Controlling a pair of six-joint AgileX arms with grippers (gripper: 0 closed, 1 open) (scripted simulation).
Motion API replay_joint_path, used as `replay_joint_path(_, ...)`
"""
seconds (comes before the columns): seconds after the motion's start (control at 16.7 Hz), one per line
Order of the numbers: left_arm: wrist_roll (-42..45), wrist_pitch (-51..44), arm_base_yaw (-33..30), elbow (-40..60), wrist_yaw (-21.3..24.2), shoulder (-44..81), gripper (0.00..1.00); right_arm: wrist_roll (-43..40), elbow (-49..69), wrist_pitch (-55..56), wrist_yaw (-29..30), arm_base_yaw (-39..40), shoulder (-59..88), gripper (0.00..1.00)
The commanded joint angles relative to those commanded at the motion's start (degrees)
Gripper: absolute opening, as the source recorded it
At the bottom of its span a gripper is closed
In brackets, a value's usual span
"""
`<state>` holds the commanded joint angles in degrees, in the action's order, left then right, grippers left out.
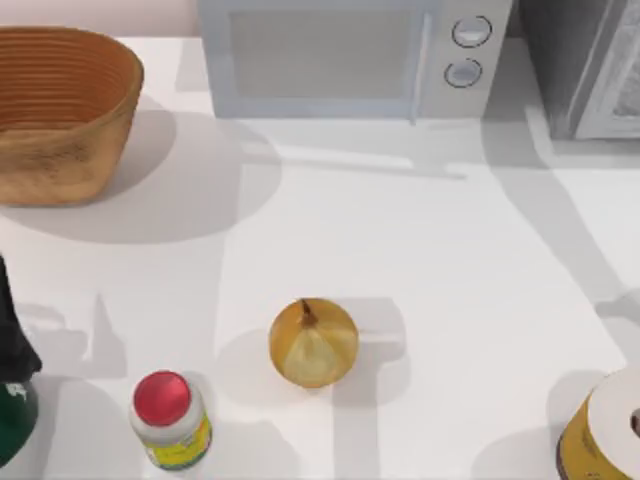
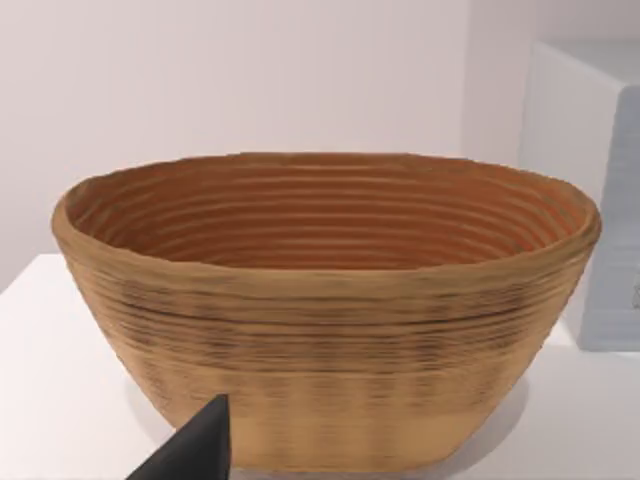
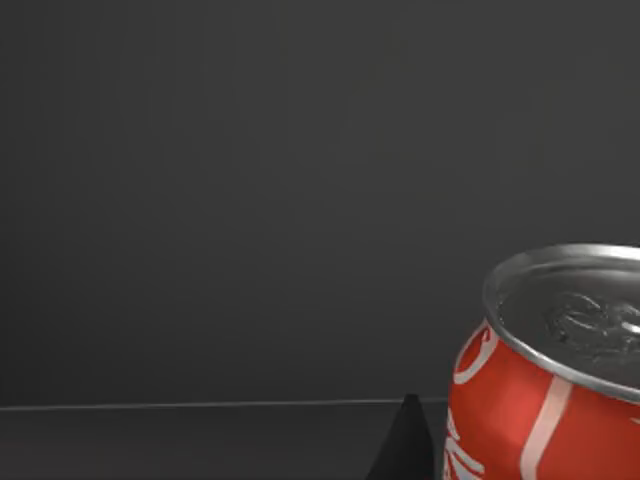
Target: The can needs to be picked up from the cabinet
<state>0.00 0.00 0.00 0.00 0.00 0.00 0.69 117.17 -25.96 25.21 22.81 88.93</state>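
The can (image 3: 545, 375) is red with white lettering and a silver top, and it stands upright on a dark floor before a dark wall, as the right wrist view shows it. One dark fingertip (image 3: 405, 445) of the right gripper rises just beside the can; I cannot tell if this gripper is open or closed, or if it touches the can. In the top view, the grey cabinet (image 1: 585, 65) stands at the far right corner of the white table (image 1: 450, 260), next to a microwave (image 1: 350, 55). The left arm (image 1: 15, 370) is at the left edge of the table. Its wrist view faces a woven basket (image 2: 325, 310), and only one finger tip (image 2: 195, 450) is seen there, so its state I also cannot tell. On the table lie an onion (image 1: 313, 343), near the middle, a bottle with red cap (image 1: 170, 420) to its left, and a yellow roll (image 1: 605, 430) at the near right corner.
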Motion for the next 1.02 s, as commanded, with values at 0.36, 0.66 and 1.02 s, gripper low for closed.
replay_joint_path(0.36,0.00,0.00,0.00,0.00,0.00,0.00,1.00,-0.04,-4.99,-6.75,4.56,5.93,-9.64,0.00)
replay_joint_path(0.66,0.00,0.00,0.00,0.00,0.00,0.00,1.00,0.06,-5.36,-6.34,4.26,5.47,-10.08,0.00)
replay_joint_path(1.02,0.00,0.00,0.00,0.00,0.00,0.00,1.00,0.04,-21.50,-0.95,0.24,0.81,-22.44,0.00)
